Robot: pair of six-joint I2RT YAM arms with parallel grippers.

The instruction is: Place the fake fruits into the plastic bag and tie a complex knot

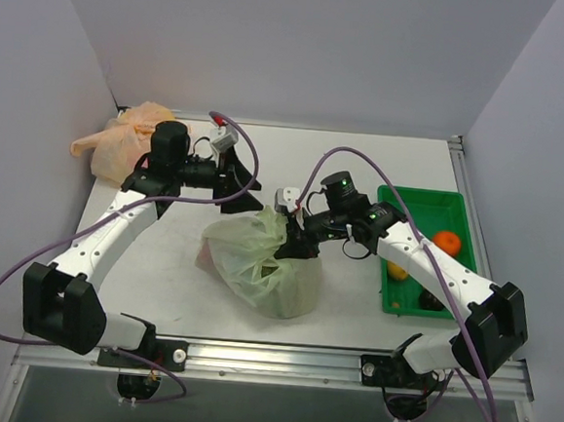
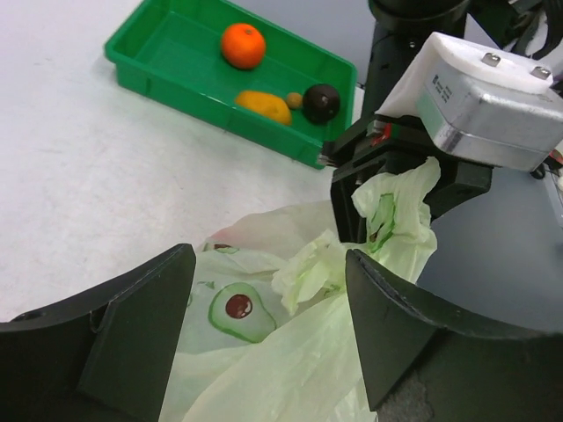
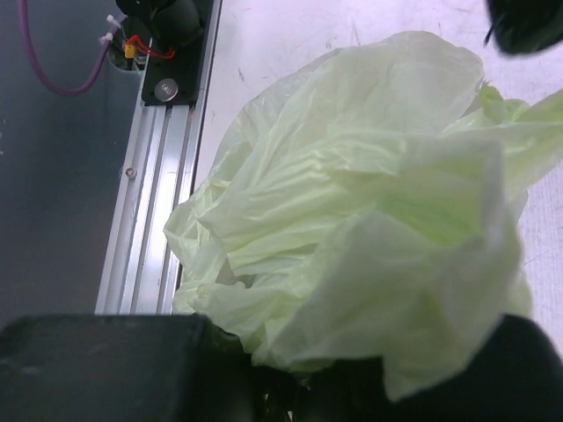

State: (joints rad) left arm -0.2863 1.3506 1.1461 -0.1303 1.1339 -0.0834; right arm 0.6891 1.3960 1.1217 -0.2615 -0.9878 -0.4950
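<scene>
Just right of the empty, wide-open left pincer, the right pincer clamps the thin pale-green plastic bag by its top.

Bright diffuse light washing tabletop; soft shadows pooling beside plastic bag; near folds blurring in right wrist view.

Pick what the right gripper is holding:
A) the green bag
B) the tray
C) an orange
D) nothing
A: the right gripper is shut on a bunched fold of the bag, while the orange lies in the tray.
</scene>
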